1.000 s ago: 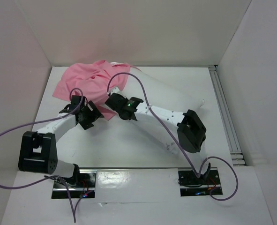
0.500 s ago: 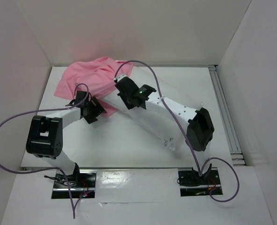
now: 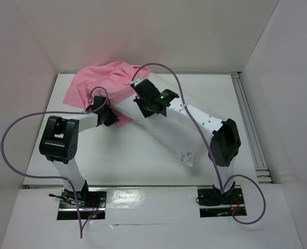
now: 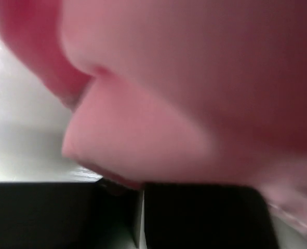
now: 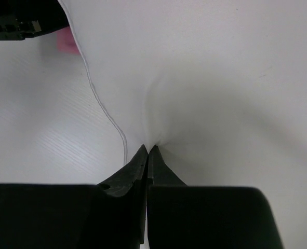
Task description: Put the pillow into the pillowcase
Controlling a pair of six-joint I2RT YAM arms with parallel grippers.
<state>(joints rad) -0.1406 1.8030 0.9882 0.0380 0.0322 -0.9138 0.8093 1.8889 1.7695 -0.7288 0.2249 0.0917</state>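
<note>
The pink satin pillowcase (image 3: pixel 98 83) lies bunched at the back left of the table. The white pillow (image 3: pixel 169 136) stretches diagonally from beside it toward the front right. My left gripper (image 3: pixel 110 118) is at the pillowcase's near edge. In the left wrist view blurred pink pillowcase (image 4: pixel 184 93) covers its fingertips, and the jaws of the left gripper (image 4: pixel 142 187) stand almost together on a fold. My right gripper (image 3: pixel 139 98) is at the pillow's far end. It is shut there (image 5: pixel 148 149), pinching a puckered bit of pillow (image 5: pixel 221 78) fabric near the seam.
White walls close in the table (image 3: pixel 117 155) at the left, back and right. A metal rail (image 3: pixel 249 129) runs along the right side. Purple cables (image 3: pixel 18 129) loop over both arms. The left gripper's black body (image 5: pixel 18 21) shows in the right wrist view's top-left corner.
My left gripper has reached farther back to the pillowcase's edge and closed from wide open. My right gripper has shut on the pillow and moved toward the back with it.
</note>
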